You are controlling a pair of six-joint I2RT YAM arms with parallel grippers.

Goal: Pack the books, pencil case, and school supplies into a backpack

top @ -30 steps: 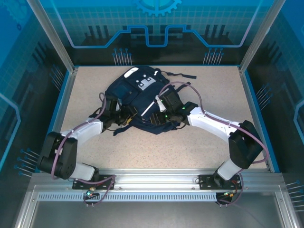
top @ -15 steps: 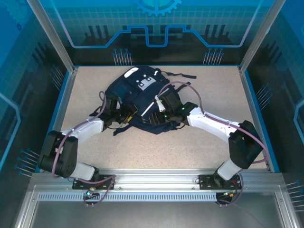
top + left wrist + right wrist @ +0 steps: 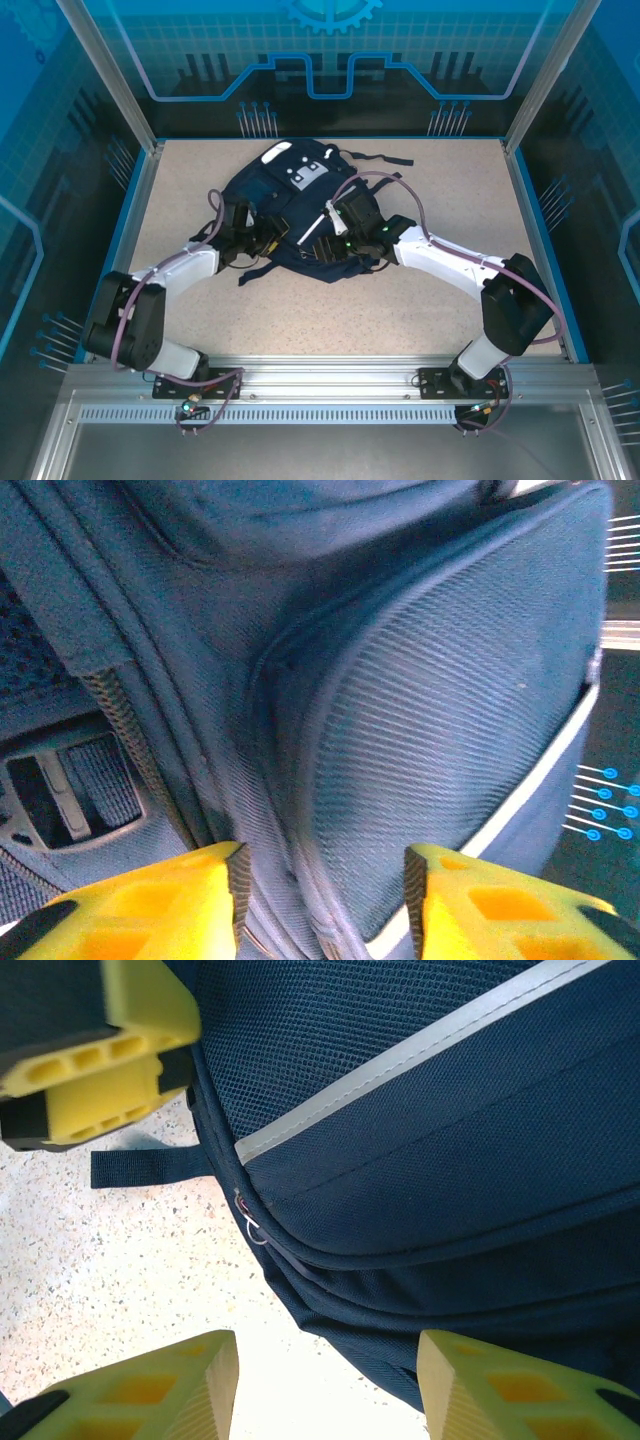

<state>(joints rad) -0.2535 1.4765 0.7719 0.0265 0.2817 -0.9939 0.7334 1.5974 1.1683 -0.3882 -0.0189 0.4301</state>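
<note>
**Navy backpack (image 3: 290, 190) flat on the counter (image 3: 420, 300)**

It lay towards the back middle of the speckled surface, with both arms reaching onto it. The left claw (image 3: 322, 900) was spread wide, its fingers either side of the bag's mesh side. The right claw (image 3: 325, 1380) was also spread, over the lower edge below a white stripe (image 3: 420, 1050).
</note>
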